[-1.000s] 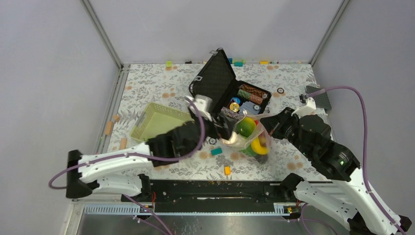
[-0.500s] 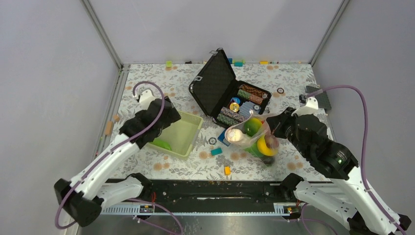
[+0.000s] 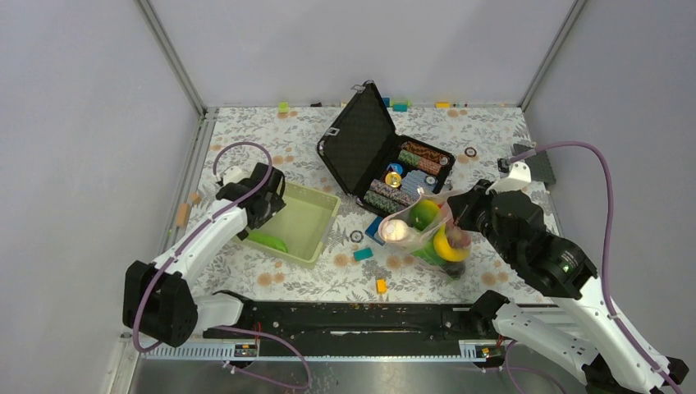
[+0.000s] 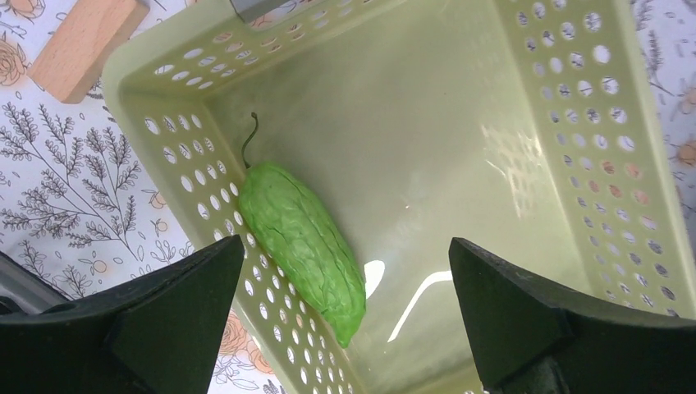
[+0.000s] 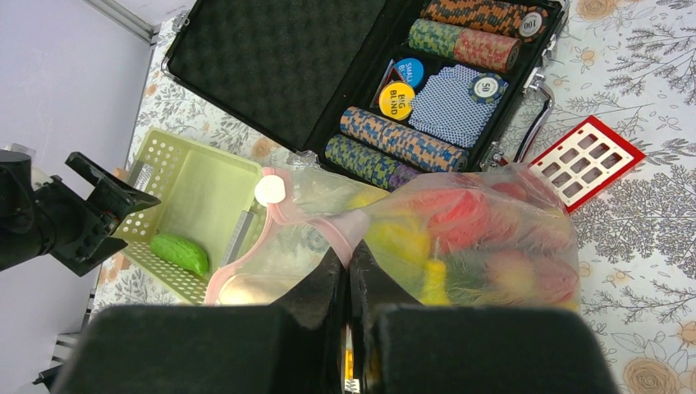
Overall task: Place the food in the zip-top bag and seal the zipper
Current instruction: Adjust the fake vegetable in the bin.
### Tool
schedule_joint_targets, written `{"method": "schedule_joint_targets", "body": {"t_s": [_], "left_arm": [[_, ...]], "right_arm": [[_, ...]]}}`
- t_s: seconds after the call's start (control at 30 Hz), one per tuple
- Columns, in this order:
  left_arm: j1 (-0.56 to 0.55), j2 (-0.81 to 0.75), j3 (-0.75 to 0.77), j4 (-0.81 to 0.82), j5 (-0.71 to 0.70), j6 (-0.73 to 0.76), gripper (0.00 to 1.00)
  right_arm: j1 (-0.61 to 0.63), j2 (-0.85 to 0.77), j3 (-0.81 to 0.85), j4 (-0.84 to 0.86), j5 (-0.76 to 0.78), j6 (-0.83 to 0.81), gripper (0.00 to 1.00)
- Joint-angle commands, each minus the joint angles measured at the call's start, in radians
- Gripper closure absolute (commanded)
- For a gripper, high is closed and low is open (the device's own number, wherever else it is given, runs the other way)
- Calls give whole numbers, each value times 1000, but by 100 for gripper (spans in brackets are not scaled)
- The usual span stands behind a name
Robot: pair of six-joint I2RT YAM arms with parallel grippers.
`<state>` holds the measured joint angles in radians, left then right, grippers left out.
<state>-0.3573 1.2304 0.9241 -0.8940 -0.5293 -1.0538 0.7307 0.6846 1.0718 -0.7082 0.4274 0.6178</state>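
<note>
The clear zip-top bag [image 3: 423,231] hangs from my right gripper [image 3: 461,215], mouth open toward the left. In the right wrist view the right gripper [image 5: 349,258] is shut on the pink zipper [image 5: 343,228] at the bag's [image 5: 468,238] mouth. Red, yellow and green food shows through the plastic. A green leaf-like piece of food [image 4: 302,238] lies in the light green basket [image 4: 427,123], against its front wall. It also shows in the top view [image 3: 267,242]. My left gripper [image 4: 345,275] is open just above it, with the jaws wide on either side; in the top view the left gripper [image 3: 263,197] is over the basket [image 3: 324,226].
An open black case [image 3: 361,135] with poker chips [image 5: 386,148] stands behind the bag. A red perforated tile [image 5: 584,158] lies beside it. Small blocks [image 3: 363,254] lie on the floral table in front. A wooden block [image 4: 86,45] lies outside the basket's front left corner.
My left arm has left the bag's mouth, swung left and come down over the basket. My right gripper has kept hold of the bag, which shifted slightly.
</note>
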Motion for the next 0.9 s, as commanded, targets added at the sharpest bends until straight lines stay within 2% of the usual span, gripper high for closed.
{"method": "schedule_joint_targets", "body": {"t_s": [0.0,0.3,0.67,0.87], "left_arm": [[16,43,-15,36,-6,-39,1],[37,111,-64,88,-28,-60,1],[38,196,-68,136,30,-22,1],[38,229,-92,214,81,-17,1]], "right_arm": [[-4,6,0,40,20,-19,100],[-4,-6,-6,49,4,-24,100],[-5,-19,-9,51,0,-23,100],[-4,-27,-9,52,4,-21,100]]}}
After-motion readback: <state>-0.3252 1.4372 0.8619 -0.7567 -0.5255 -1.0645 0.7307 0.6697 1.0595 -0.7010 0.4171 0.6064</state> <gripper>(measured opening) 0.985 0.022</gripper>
